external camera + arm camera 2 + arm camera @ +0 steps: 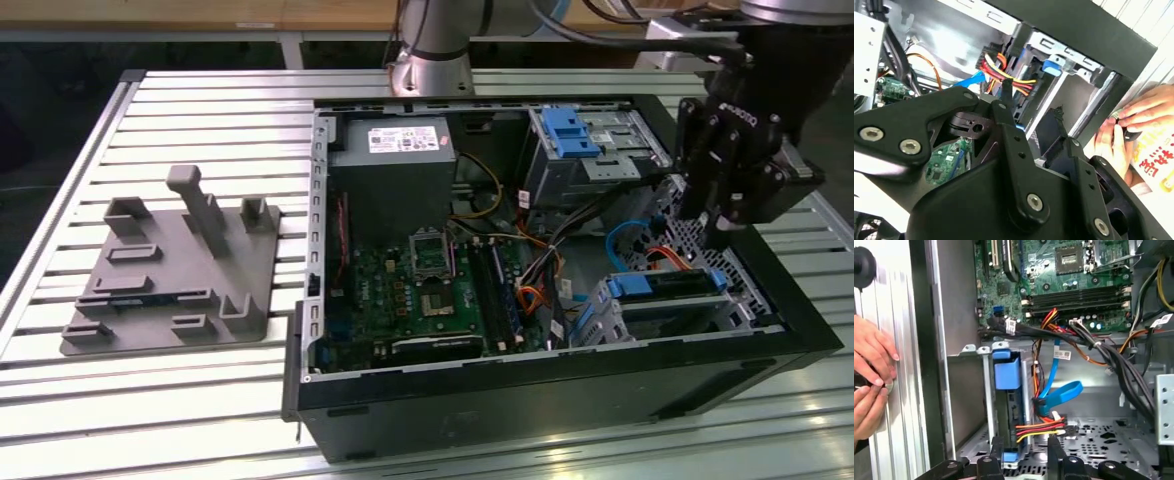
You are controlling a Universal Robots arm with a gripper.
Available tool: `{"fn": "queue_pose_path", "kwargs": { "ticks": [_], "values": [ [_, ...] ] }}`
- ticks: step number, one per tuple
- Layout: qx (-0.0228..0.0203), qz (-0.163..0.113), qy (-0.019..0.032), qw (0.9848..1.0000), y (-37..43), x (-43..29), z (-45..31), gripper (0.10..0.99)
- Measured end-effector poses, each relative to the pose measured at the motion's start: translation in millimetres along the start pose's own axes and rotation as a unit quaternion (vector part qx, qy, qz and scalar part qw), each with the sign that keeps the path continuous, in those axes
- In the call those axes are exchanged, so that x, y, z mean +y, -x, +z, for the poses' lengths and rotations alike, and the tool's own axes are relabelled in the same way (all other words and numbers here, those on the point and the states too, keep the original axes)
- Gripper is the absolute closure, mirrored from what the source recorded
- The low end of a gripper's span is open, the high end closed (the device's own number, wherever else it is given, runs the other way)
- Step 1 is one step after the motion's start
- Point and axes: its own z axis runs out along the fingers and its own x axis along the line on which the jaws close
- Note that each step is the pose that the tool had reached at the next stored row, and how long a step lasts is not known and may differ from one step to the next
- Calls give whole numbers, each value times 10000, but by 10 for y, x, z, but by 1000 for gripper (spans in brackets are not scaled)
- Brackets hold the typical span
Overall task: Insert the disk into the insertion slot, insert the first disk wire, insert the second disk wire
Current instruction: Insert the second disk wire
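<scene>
The flat silver disk in its blue plastic frame (1006, 377) sits inside the silver metal cage with holes (985, 400), in a corner of the open black computer case (561, 400). The black gripper (1025, 442) hangs with its fingers apart, right by the red, yellow and black wires (1041, 427). It is best to line the plug up straight and push softly.

The black tool (1025, 445) hangs near the disk (1006, 374) in its bright blue carrier and silver insertion slot (678, 318), a blue cable (1061, 395) and red-yellow-black wires (1040, 429) close by the tool (green motherboard (1074, 275) beyond, black case (534, 400) around), over a pale grey, evenly ribbed tabletop (200, 100).
</scene>
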Motion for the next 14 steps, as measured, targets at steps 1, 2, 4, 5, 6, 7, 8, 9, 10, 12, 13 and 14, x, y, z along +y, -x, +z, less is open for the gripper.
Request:
{"fn": "queue_pose_path", "kwargs": {
  "ticks": [1, 2, 4, 5, 6, 7, 8, 9, 10, 12, 13, 14],
  "values": [
    [45, -5, 9, 10000, 30, 9, -7, 612],
    [90, -11, 17, 10000, 60, 16, -15, 612],
    [173, -16, 14, 9998, 115, 22, -27, 612],
    [183, -16, 13, 9998, 118, 23, -27, 612],
    [183, -16, 13, 9998, 117, 23, -28, 612],
    [183, -16, 14, 9998, 117, 23, -27, 612],
    [185, -18, 21, 9998, 116, 22, -28, 612],
    [193, -39, 68, 9998, 116, 17, -28, 612],
    [203, -76, 114, 9997, 116, 17, -27, 612],
    [212, -151, 192, 9995, 116, 16, -29, 612],
    [211, -186, 224, 9994, 116, 16, -28, 612],
    [211, -226, 247, 9992, 117, 16, -28, 612]
  ]
}}
